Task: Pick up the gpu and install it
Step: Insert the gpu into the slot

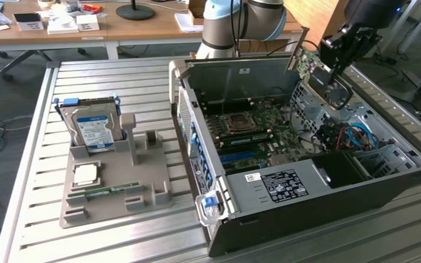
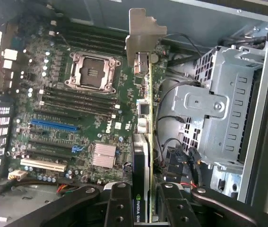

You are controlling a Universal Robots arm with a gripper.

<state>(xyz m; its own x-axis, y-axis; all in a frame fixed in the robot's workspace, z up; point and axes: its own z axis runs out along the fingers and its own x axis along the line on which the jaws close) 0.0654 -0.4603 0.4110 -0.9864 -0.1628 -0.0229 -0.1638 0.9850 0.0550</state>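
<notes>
Gripper point(image 2: 144, 191) fingers are clamped on the gpu point(image 2: 142, 161), held edge-on above the open case point(image 1: 306, 203), at two o'clock from the motherboard point(image 1: 258, 129) in the exterior view. Recommended: hold the card square, with the bracket point(image 2: 141, 42) toward the rear wall.

The black cooler edge of the gpu point(image 2: 140, 170) carries "NVIDIA" in white, running lengthwise beside a green logo. The motherboard point(image 2: 77, 120) bears white letters that look like "DELL" near its middle. The black label point(image 1: 278, 183) on the computer case point(image 1: 328, 208) and the hard drive's blue-white label point(image 1: 94, 131) are too small to read.
</notes>
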